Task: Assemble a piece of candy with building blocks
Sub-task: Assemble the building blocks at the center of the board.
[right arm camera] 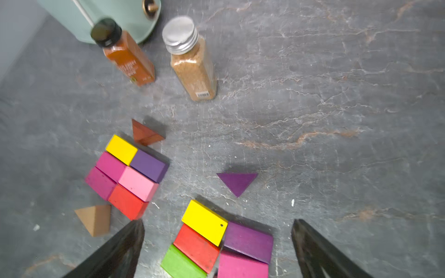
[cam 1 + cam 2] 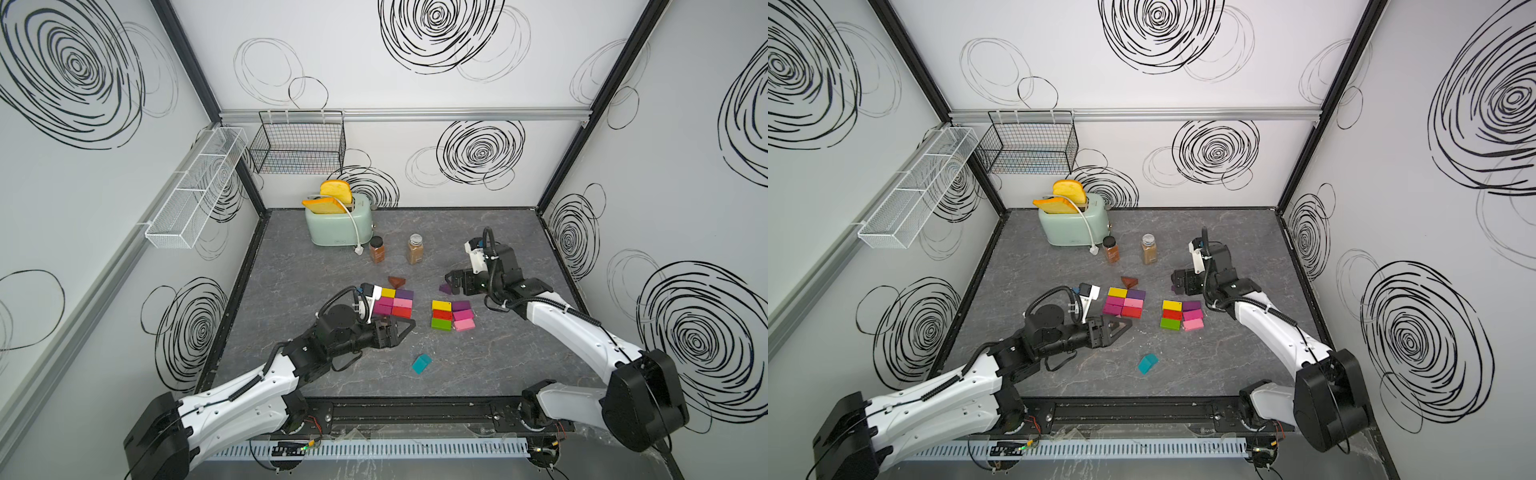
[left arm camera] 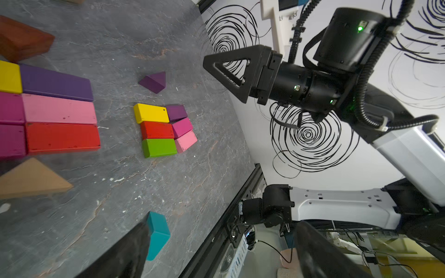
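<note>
Both brick slabs (image 2: 452, 316) done, wedges (image 2: 422, 364) loose. Right gripper (image 2: 453, 280) and left gripper (image 2: 405, 330) gape empty. Next, likely: right pinches purple wedge (image 1: 237, 183), sets it against a slab.

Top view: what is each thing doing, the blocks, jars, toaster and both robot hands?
Left gripper: open, empty.
Right gripper: open, empty.
Left brick group: flat, packed together.
Right brick group: flat, slightly crooked.
Teal wedge: loose, alone.
Purple wedge: loose, beside right gripper.
Brown wedge: loose.
Tan wedge: loose.
Toaster: toast sticking up.
Black-capped jar: upright, shut.
Silver-capped jar: upright, shut.
</note>
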Robot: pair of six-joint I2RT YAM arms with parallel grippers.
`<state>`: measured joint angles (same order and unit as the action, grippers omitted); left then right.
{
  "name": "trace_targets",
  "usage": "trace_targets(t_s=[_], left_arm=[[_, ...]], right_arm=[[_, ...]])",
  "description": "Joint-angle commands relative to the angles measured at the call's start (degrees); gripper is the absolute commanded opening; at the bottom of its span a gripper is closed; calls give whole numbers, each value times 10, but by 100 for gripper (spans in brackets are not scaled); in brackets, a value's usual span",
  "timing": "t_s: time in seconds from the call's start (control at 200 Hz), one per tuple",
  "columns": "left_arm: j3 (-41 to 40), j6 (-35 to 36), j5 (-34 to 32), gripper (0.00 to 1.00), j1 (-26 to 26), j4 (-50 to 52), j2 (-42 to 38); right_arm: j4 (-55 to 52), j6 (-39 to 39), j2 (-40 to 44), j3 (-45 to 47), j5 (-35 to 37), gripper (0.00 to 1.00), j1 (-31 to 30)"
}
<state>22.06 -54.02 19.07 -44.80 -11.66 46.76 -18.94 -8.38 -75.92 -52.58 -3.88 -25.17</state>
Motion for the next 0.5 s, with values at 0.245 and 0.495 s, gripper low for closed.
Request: trace_targets(t_s=[0.245,0.495], left_arm=[[-54,6,76,98,45,86,-101],[-43,14,94,98,48,61,-58]], right_arm=[[-152,254,-61,-25,59,99,-53],[-171,316,-11,24,47,99,-56]])
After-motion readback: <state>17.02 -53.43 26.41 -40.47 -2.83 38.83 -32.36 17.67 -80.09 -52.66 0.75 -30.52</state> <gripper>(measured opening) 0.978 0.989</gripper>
